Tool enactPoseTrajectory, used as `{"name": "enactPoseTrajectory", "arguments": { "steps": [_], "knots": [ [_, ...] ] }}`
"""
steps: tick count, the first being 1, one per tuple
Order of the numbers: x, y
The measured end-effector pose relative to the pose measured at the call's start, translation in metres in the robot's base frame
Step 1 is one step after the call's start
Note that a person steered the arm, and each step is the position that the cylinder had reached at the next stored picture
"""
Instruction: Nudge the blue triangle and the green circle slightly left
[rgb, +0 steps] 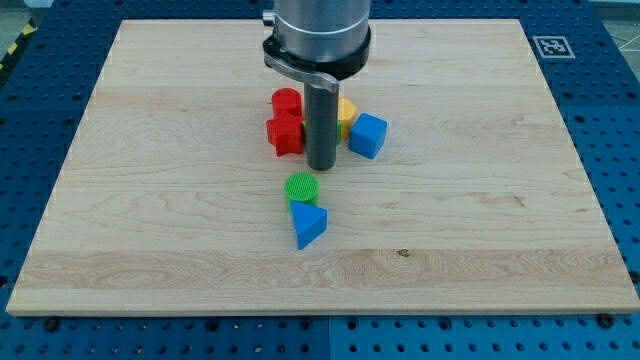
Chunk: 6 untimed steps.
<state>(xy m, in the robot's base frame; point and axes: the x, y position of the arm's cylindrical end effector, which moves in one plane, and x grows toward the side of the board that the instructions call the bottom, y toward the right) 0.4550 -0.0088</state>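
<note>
No readable writing is seen; only a black-and-white marker tag (552, 46) at the board's (150, 200) 1 o'clock corner. No gripper is fitted, so nothing is held. My tip (320, 166) is set down just behind the green circle (301, 187), w/ the blue triangle (309, 225) touching it at 6 o'clock. Red blocks (286, 122) sit at the tip's 10 o'clock, yellow block (346, 114) and blue cube (367, 135) at 2. Bare wood lies at 9 o'clock of the pair.

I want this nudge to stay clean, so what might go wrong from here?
My tip stands just behind the green circle, which touches the blue triangle; pushing one may turn or split the pair. The tip is also hemmed in by the red blocks, a yellow block and the blue cube, so swinging round could knock them.
</note>
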Motion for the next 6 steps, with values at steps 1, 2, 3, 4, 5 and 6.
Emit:
{"name": "enactPoseTrajectory", "arguments": {
  "steps": [1,2,3,4,5,6],
  "knots": [
    [-0.001,-0.051],
    [0.009,-0.109],
    [0.052,-0.129],
    [0.117,-0.127],
    [0.163,-0.101],
    [0.164,-0.073]
  ]
}}
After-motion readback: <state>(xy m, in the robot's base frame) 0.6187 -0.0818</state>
